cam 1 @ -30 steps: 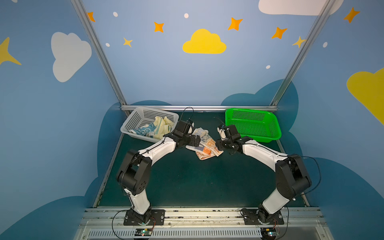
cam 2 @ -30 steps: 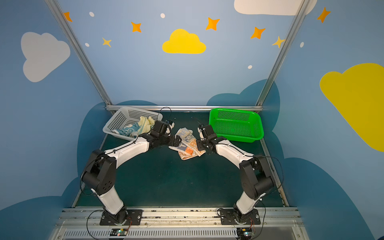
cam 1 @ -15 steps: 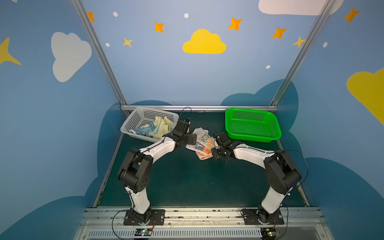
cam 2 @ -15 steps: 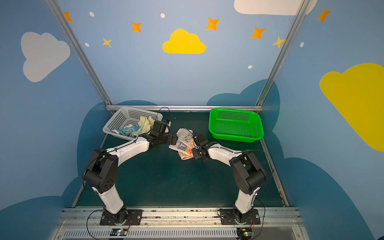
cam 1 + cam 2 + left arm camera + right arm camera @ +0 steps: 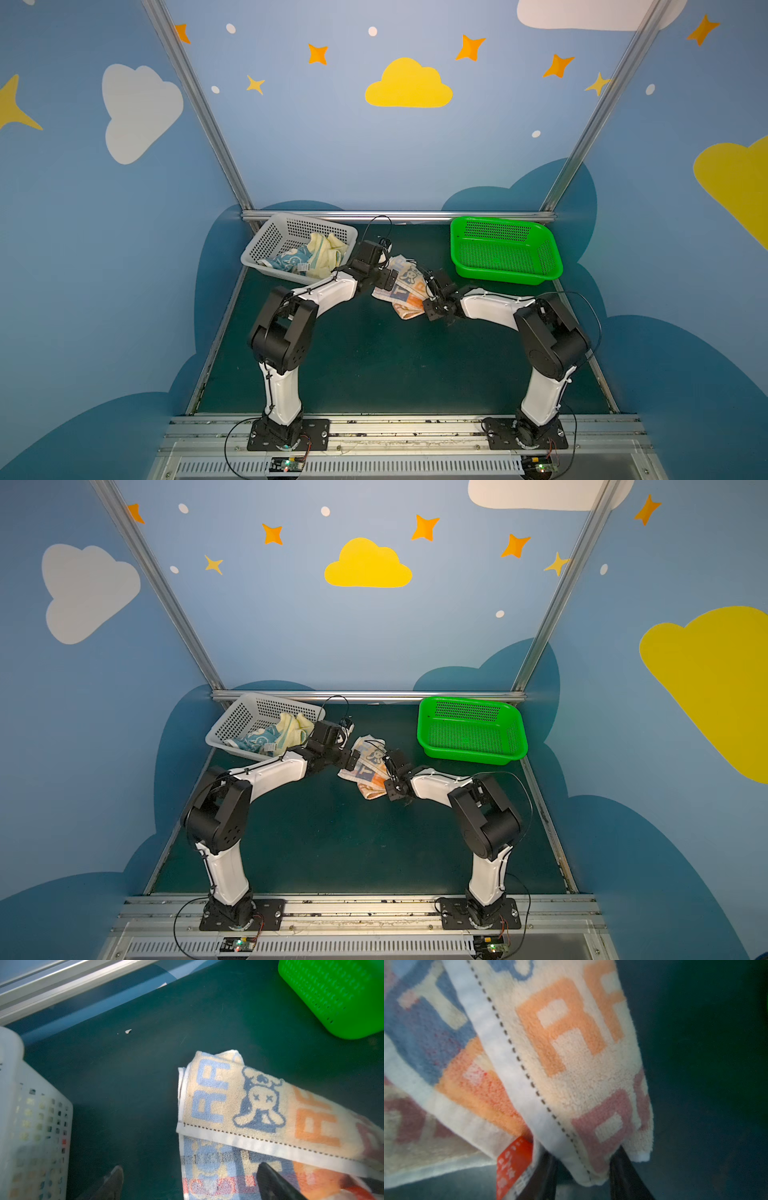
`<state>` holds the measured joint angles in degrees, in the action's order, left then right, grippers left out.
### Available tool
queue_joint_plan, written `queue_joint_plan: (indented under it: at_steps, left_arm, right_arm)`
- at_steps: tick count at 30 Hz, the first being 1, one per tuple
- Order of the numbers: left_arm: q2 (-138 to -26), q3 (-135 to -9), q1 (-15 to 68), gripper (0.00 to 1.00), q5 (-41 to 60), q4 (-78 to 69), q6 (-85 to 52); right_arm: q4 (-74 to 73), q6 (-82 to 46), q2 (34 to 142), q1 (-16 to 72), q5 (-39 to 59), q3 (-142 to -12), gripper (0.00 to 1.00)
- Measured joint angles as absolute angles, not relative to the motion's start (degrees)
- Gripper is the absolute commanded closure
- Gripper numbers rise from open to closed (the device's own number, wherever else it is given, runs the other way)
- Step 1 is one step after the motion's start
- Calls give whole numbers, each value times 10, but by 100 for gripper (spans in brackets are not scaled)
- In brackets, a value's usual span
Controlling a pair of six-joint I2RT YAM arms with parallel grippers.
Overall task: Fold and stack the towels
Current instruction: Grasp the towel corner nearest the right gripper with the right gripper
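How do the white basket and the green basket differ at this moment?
The white basket sits back left; the green basket back right. The white basket holds the pale yellow towel and the blue-and-cream towel; the green basket holds none. Both are perforated plastic.

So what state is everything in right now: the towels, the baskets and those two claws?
white basket: holds two towels.
green basket: empty.
striped RABBIT towel: on the table, loosely folded over itself, untidy.
blue-and-cream towel: crumpled in the white basket.
pale yellow towel: crumpled in the white basket.
left gripper: open, one finger over the striped RABBIT towel.
right gripper: shut on a corner of the striped RABBIT towel.
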<state>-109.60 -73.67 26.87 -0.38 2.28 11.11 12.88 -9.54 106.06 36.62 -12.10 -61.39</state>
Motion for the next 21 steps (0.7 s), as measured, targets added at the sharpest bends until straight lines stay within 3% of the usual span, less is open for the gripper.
queue_joint_plan:
  at_steps: [1, 7, 10, 21]
  left_arm:
    - [-1105, -742, 269, 1, -1, 23, 132]
    - [-1116, -746, 269, 1, 12, 15, 220]
    - [-1116, -746, 269, 1, 23, 8, 267]
    - [-1124, -746, 290, 4, 39, 8, 449]
  right_arm:
    - [129, -95, 1062, 366, -123, -615, 86]
    - [131, -89, 1062, 365, -127, -616, 87]
    - [137, -87, 1059, 363, -126, -616, 100]
    - [190, -61, 1014, 349, -100, -618, 100]
